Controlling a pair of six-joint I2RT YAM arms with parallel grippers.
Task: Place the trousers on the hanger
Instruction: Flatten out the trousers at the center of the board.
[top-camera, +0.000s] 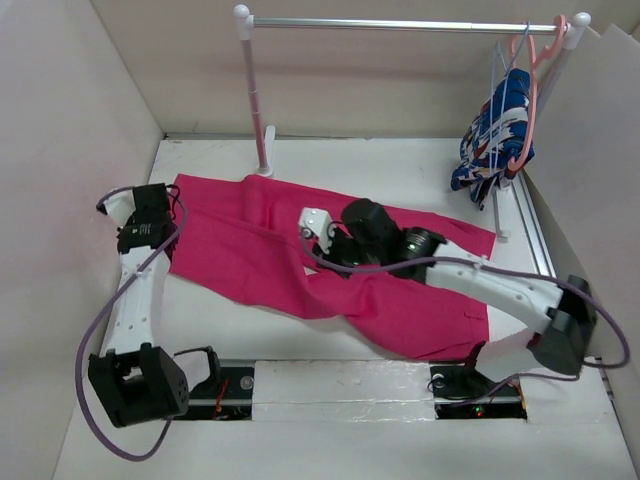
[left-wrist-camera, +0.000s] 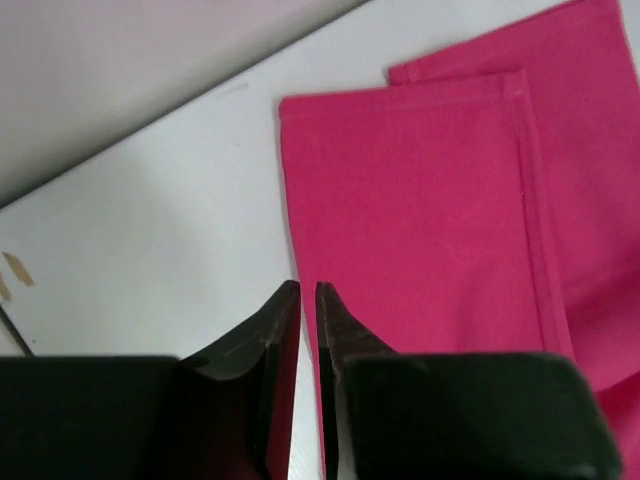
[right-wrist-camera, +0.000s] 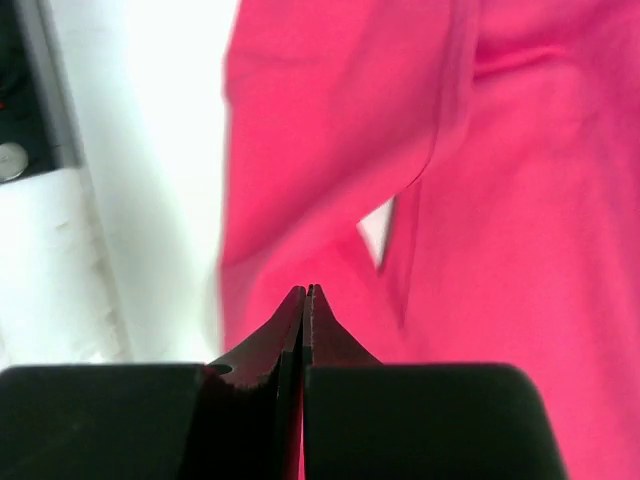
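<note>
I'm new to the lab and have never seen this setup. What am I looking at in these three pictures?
Two robot arms are bolted at the near edge of a white table. The wide picture looks down from above; the other two come from a camera on each wrist. Pink trousers lie spread on the table; a patterned garment hangs from the rail behind. The right gripper is shut above the trousers, apparently holding nothing. The left gripper sits at a trouser-leg end, jaws nearly closed; whether it pinches cloth is unclear.
</note>
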